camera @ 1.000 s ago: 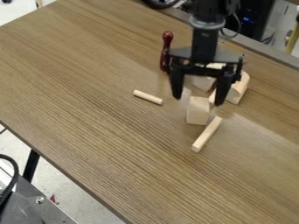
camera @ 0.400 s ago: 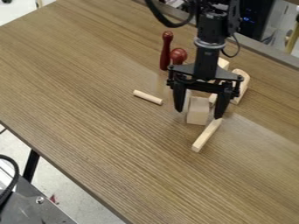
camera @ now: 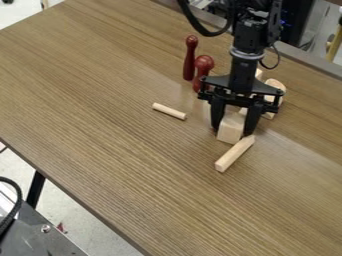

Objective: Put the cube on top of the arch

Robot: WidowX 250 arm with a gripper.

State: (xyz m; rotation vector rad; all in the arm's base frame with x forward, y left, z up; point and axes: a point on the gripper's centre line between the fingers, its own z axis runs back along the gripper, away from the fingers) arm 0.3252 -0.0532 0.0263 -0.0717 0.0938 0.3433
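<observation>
Fingers of the pincer point(camera: 232, 133) straddle the cube point(camera: 230, 135), one at each side, and we see them drawn in close, well short of meeting each other, with the pale block filling the gap between their tips. We read this as a grip on the cube, though we cannot tell whether it bears any of the block's weight. The pincer points down at the bench point(camera: 120, 145), and the cube sits low between its tips, set a little askew.

Just in front of the cube, we find a long square stick point(camera: 235, 154) lying slantwise, its far end right by the fingertip on the view's right; whether they touch we cannot say. Behind the pincer and towards the right, we make out a round-topped wooden piece point(camera: 274, 89), partly covered by the pincer's body, and near it a bit of another pale block point(camera: 258, 74). Which of these belongs to the arch, we cannot tell.

To the left of the cube, well apart from it, we have a short dowel point(camera: 169, 111) lying flat. Farther back we see a slim dark red pin point(camera: 190, 59) and, close beside it, a round-headed red piece point(camera: 202, 67), near the pincer's left side.
</observation>
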